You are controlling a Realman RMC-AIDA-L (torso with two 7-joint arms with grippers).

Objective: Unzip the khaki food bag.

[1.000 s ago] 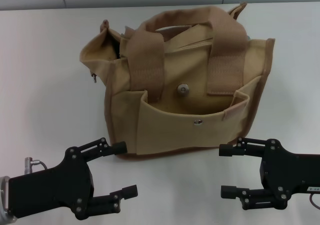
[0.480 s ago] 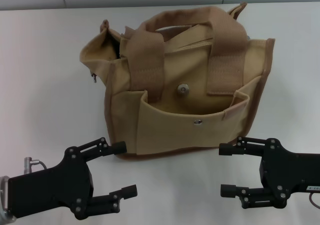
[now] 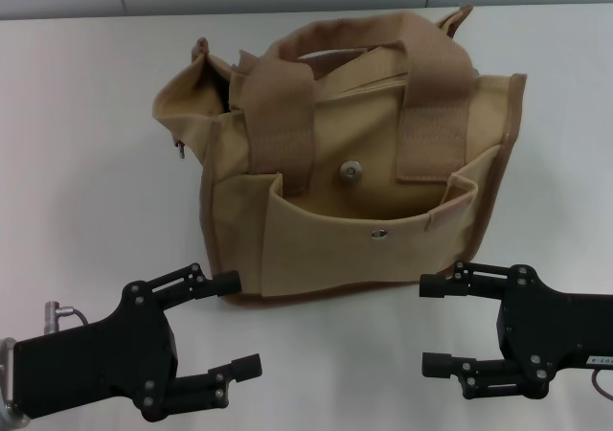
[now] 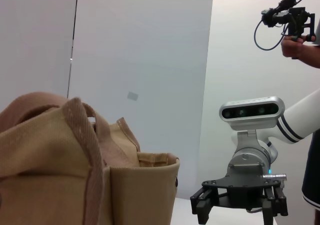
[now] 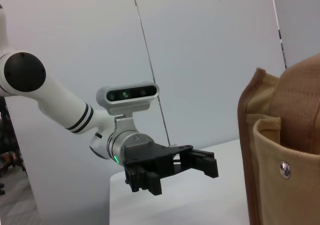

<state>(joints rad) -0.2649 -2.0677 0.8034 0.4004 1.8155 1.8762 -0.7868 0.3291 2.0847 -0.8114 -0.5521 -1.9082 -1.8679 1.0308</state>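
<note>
The khaki food bag (image 3: 354,182) stands upright in the middle of the white table, with two wide webbing handles, a front pocket with silver snaps and brown bottom trim. Its top looks closed between the handles; a small metal pull (image 3: 179,148) hangs at its left end. My left gripper (image 3: 237,323) is open, low in front of the bag's left corner. My right gripper (image 3: 433,324) is open, in front of the bag's right corner. Neither touches the bag. The bag also shows in the left wrist view (image 4: 75,175) and the right wrist view (image 5: 285,150).
The white table (image 3: 86,192) runs to a grey wall behind. In the left wrist view, the right gripper (image 4: 240,207) shows, and a person (image 4: 300,35) holds a black jointed control arm at the far side. The right wrist view shows the left gripper (image 5: 192,171).
</note>
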